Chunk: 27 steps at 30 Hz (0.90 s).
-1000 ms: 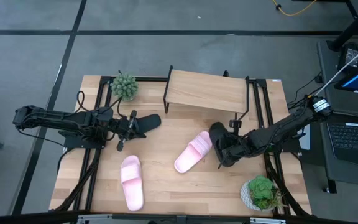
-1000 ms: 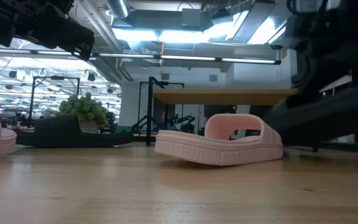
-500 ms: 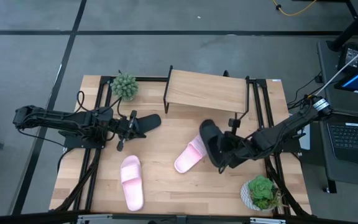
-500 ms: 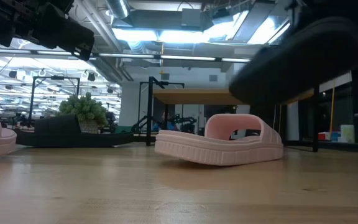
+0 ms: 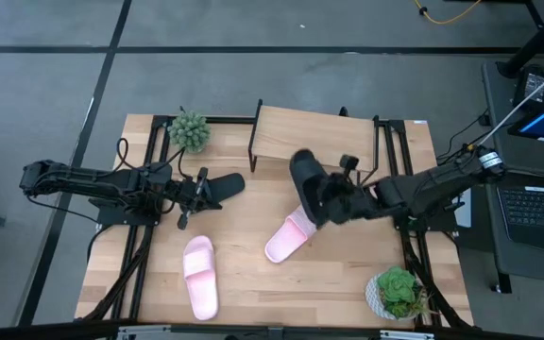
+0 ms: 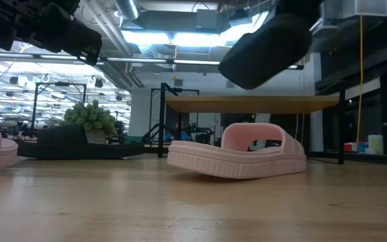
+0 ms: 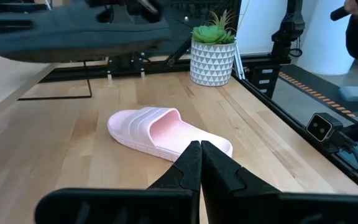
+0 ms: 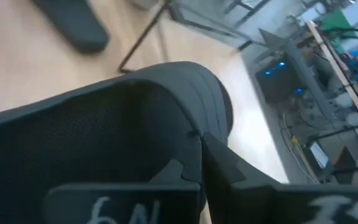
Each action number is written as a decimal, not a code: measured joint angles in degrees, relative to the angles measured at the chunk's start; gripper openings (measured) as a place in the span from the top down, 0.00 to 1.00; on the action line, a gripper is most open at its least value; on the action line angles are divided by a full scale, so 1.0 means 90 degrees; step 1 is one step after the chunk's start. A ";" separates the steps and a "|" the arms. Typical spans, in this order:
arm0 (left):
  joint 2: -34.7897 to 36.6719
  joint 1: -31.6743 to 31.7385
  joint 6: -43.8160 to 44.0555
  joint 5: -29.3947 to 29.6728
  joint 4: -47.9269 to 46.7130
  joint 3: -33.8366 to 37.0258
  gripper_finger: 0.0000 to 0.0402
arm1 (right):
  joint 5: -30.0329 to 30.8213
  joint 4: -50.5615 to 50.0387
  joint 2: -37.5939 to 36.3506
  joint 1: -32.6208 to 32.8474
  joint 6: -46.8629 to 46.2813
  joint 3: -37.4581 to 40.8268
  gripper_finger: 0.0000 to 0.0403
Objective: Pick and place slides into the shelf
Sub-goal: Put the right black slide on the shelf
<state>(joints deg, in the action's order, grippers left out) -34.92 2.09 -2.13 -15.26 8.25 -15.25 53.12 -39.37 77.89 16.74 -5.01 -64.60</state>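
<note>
Left hand (image 5: pixel 185 201) pressed together, empty, parked over the bench (image 5: pixel 244 283); second black slide (image 5: pixel 223 185) just ahead of it, one pink slide (image 5: pixel 199 276) nearer the front edge. Right hand (image 5: pixel 340 196) pinches the strap of a black slide (image 5: pixel 306 179), lifted clear, other pink slide (image 5: pixel 291 234) right below it, shelf (image 5: pixel 314 137) just beyond. Looks light, soft foam, flexes; strap is the sensible grab point.

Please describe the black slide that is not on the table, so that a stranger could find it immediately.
Start at the shelf at the table's far edge. Just in front of it, the right gripper holds a black slide in the air, above one pink slide. The other black slide lies flat by the left gripper.
</note>
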 joint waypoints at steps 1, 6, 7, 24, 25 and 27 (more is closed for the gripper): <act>0.0000 0.0000 0.0000 0.0001 0.0000 0.0000 1.00 | -0.0001 0.0150 0.0000 -0.0144 0.0213 0.0000 1.00; 0.0000 0.0000 -0.0096 0.0004 0.0002 0.0000 1.00 | -0.0155 0.1214 0.0060 -0.0849 0.1375 -0.0005 1.00; 0.0001 0.0000 -0.0130 0.0004 0.0003 0.0000 1.00 | -0.0266 0.1435 0.0102 -0.0993 0.1589 -0.0005 1.00; 0.0002 0.0000 -0.0155 0.0004 0.0046 0.0000 1.00 | -0.1097 0.2746 0.1896 -0.2863 0.3093 -0.1257 1.00; 0.0002 0.0000 -0.0155 0.0004 0.0046 0.0000 1.00 | -0.1102 0.2490 0.2081 -0.2914 0.3101 -0.1557 1.00; 0.0002 0.0000 -0.0155 0.0004 0.0046 0.0000 1.00 | -0.0940 0.1756 0.2451 -0.3014 0.3042 -0.2189 1.00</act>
<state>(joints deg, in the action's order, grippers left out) -34.89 2.09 -3.53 -15.22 8.67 -15.25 44.66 -23.56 99.95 -10.39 22.36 -84.30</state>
